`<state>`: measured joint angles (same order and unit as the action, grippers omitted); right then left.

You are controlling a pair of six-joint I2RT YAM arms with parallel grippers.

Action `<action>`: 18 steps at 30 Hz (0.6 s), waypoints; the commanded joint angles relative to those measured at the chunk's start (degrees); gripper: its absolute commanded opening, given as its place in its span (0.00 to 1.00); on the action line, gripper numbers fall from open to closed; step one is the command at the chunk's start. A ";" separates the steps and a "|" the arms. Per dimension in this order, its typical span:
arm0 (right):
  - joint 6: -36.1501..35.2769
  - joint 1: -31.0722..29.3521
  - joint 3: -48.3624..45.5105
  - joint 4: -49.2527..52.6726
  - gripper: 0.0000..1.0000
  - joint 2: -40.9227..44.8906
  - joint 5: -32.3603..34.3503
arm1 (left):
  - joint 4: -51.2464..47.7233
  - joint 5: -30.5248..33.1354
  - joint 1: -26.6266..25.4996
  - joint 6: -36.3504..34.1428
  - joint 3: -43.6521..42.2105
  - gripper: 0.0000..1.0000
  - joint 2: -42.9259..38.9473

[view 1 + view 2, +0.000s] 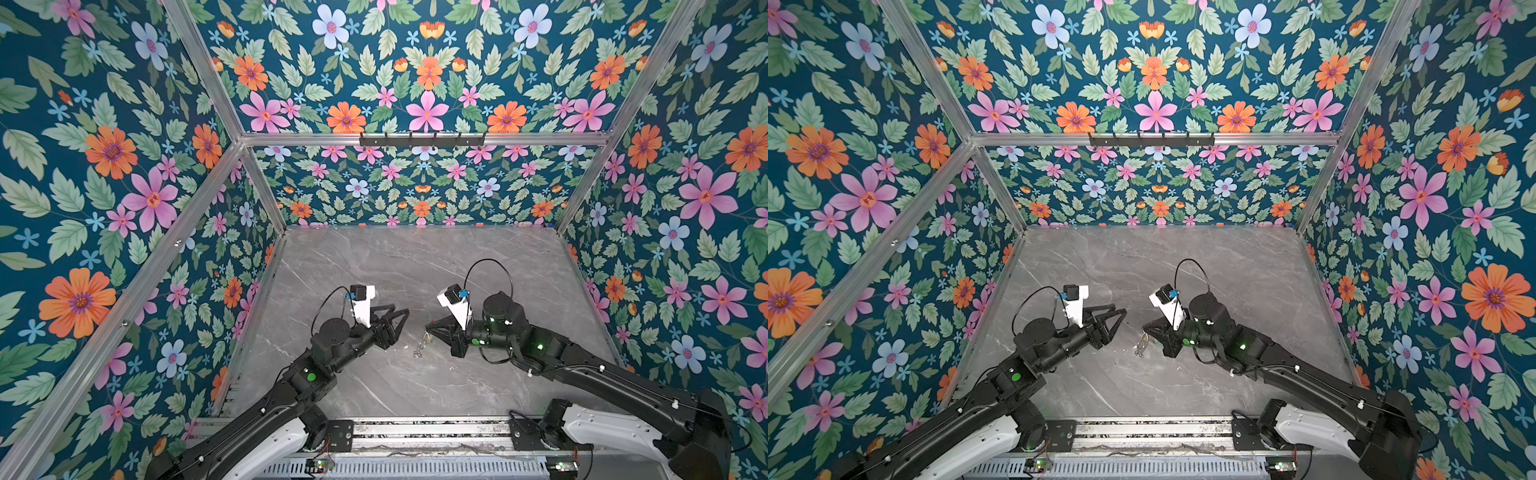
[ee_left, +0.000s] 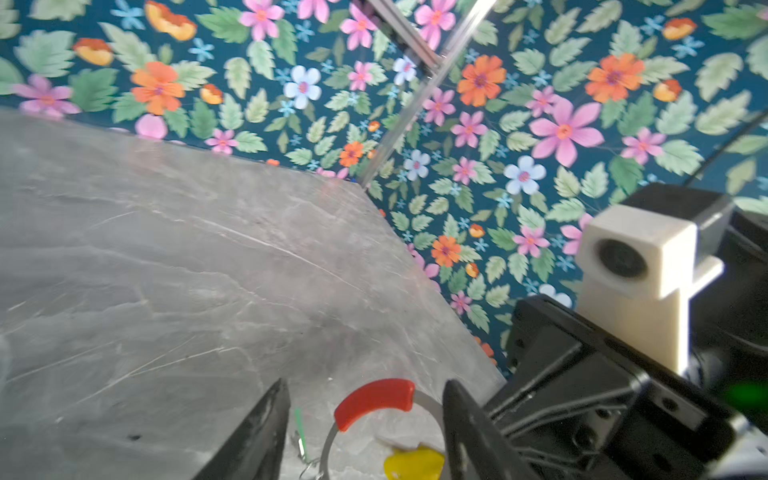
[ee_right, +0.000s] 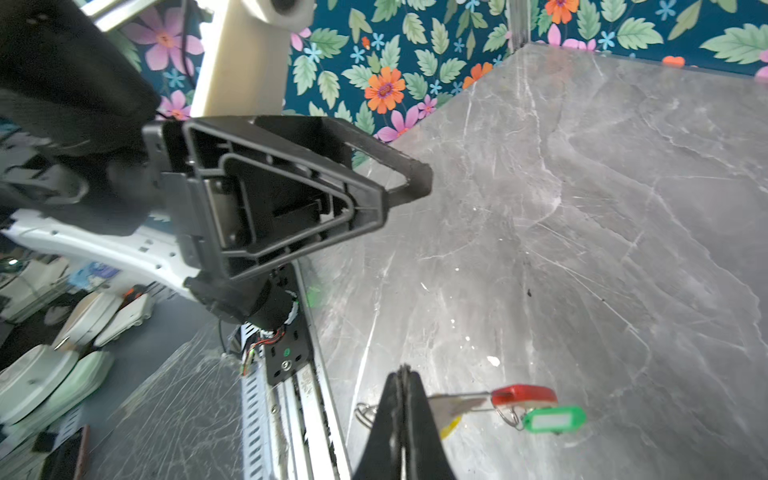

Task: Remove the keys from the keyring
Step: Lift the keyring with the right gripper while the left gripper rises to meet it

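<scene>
My right gripper (image 3: 403,374) is shut on the wire of the grey keyring (image 3: 469,401), holding it over the marble table. The ring's red sleeve (image 3: 523,394) sticks out beyond the jaws. A green key tag (image 3: 555,419) hangs on a small silver ring next to the sleeve. A yellow key tag (image 3: 451,426) peeks out beside the fingers. My left gripper (image 2: 366,386) is open, its fingers still short of the red sleeve (image 2: 374,401) and the yellow tag (image 2: 413,463). In both top views the grippers (image 1: 405,316) (image 1: 430,328) face each other over the keyring (image 1: 422,345).
Flowered walls with aluminium posts close in the grey marble table (image 1: 415,257) on three sides. A black hook rail (image 1: 422,140) is mounted high on the back wall. The arms' metal base rail (image 1: 428,432) runs along the front edge.
</scene>
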<state>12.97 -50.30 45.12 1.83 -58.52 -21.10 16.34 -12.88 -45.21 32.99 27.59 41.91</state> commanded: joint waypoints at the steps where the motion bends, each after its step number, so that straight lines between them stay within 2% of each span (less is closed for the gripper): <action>1: -1.25 0.16 0.57 0.68 0.00 2.26 -4.09 | 6.68 -11.98 0.01 -4.11 1.61 0.49 1.58; 8: -0.41 0.70 0.89 0.92 0.00 7.00 -7.83 | 14.07 -23.39 -0.01 -4.01 1.41 0.35 1.25; 11: -0.10 0.84 0.94 0.52 0.00 8.73 -8.03 | 16.00 -26.54 -0.04 -3.43 1.32 0.28 1.40; 18: 1.06 0.82 1.65 -1.11 0.00 10.51 -7.49 | 21.89 -31.99 -0.04 -0.36 0.89 0.19 3.19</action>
<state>13.39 -49.43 46.22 3.22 -48.45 -28.27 33.01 -40.91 -45.25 31.35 28.53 44.71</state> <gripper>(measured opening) 0.050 0.192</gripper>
